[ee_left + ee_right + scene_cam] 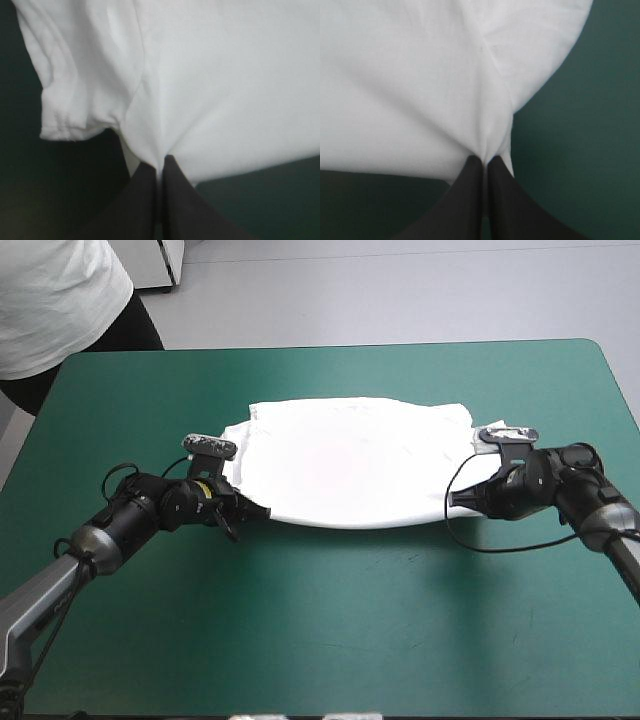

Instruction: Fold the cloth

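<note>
The white T-shirt [350, 460] is held up by its near edge over the middle of the teal-green table, folded into a broad band with a curved near edge. My left gripper [252, 510] pinches its near left corner, and my right gripper [456, 499] pinches the near right corner. In the left wrist view the black fingers [145, 200] meet in a point with the T-shirt [225, 90] gathered between them, a sleeve hem hanging beside. The right wrist view shows the same: fingers [467, 200] together, the T-shirt [410, 85] puckered at their tips.
A person in a white top [50, 300] stands at the table's far left corner. Bare teal-green cover [330, 630] stretches between the T-shirt and the near edge, and also along the far edge.
</note>
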